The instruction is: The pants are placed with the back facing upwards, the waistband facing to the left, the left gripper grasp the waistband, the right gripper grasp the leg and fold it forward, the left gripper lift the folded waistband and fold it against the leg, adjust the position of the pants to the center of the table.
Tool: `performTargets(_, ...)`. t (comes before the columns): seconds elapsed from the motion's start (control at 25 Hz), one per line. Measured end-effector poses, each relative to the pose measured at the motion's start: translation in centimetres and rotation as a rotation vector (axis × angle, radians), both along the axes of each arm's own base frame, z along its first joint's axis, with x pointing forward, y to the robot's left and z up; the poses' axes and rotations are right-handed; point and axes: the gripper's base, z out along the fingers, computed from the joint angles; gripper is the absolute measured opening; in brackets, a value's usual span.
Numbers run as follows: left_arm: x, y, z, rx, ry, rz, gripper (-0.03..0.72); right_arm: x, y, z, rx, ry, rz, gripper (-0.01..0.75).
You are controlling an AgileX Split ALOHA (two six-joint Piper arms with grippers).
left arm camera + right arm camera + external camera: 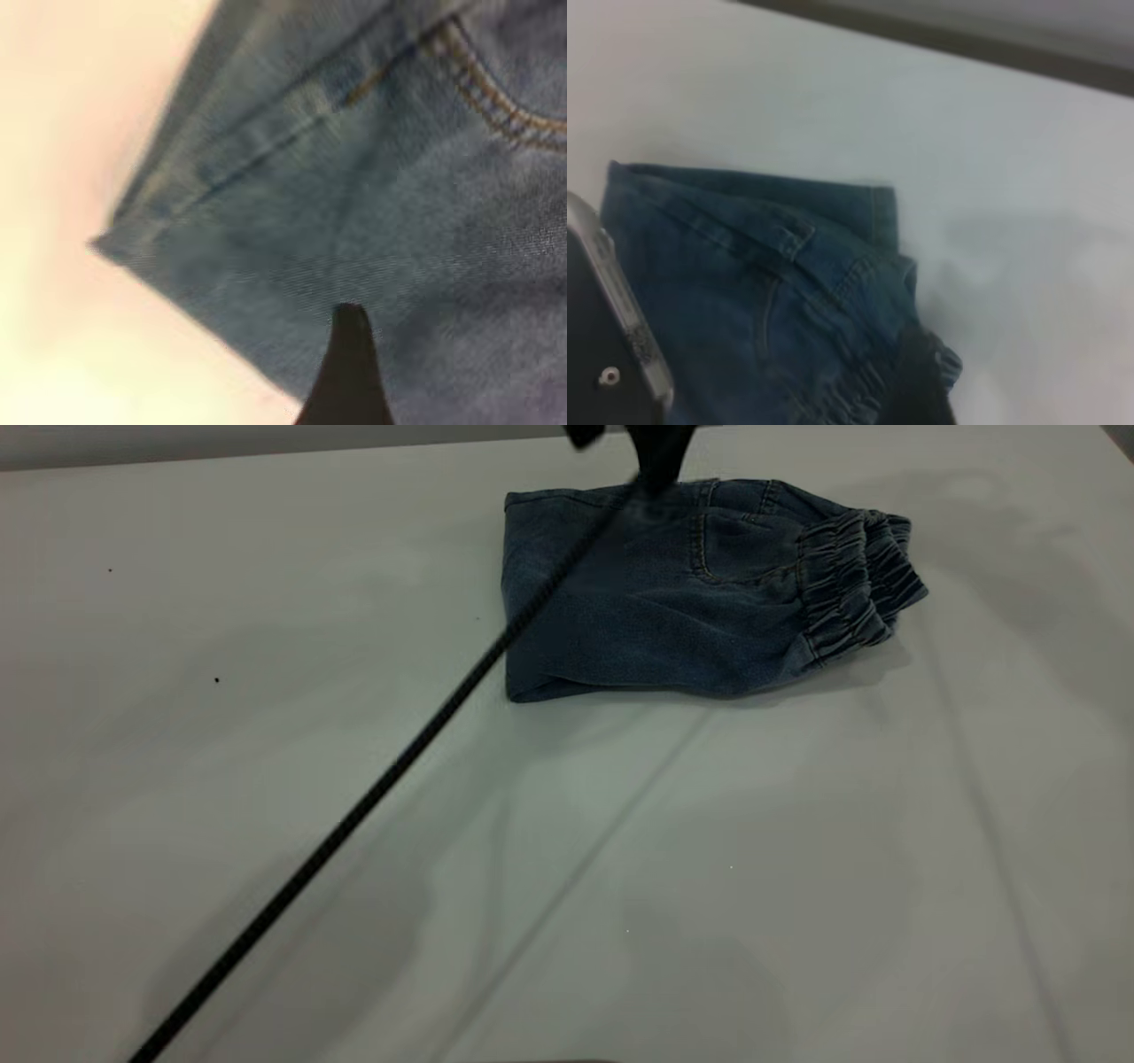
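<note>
Denim in a compact folded bundle is what the exterior view shows: the pants point(673, 593) lie on the white counter point(266, 779), toward its far side and right of the middle, doubled over so the gathered waistband point(855, 584) sits stacked at the bundle's right end and a smooth fold runs down its left edge. By the look of it both folds are done and only the shift to the counter's centre is left. The cloth is faded blue with a paler worn patch across the near half, a curved pocket seam shows near the top, and the elastic band is finely ruched. The left hand point(657, 456) hangs at the far edge of the bundle, mostly cut off by the frame, with its braided black cable point(372, 788) slanting down across the counter; from here I cannot tell how its fingers stand. In the left wrist view one dark tapered fingertip point(350, 354) lies right over the denim, close to a stitched hem corner and orange pocket stitching; the second finger is out of sight, so the grip stays unknown. In the right wrist view the right hand point(921, 381) hovers off the waistband end, above the ruched elastic, with a silver-edged black part point(620, 328) beside it; whether it is wide or narrow I cannot tell, though it holds nothing.
</note>
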Motion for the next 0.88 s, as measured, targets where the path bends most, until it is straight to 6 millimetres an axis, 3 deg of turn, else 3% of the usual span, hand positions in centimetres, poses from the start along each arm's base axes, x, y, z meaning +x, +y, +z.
performTargets(0.16, -0.3, 0.7, 4.3, -0.010, -0.090, 0.001, 0.549, -2.0, 0.1, 3.8, 0.036, -0.076, 0.003, 0.475)
performTargets(0.32, -1.2, 1.7, 9.8, -0.041, -0.194, 0.007, 0.549, -4.7, 0.0, 7.9, 0.060, -0.158, -0.007, 0.475)
performTargets(0.6, -4.3, 4.3, 19.2, -0.125, -0.347, 0.023, 0.550, -11.5, -0.4, 15.1, 0.081, -0.330, 0.000, 0.475)
performTargets(0.88, -8.8, 7.6, 24.5, -0.171, -0.376, 0.054, 0.550, -18.8, -0.9, 17.1, 0.091, -0.345, 0.006, 0.475)
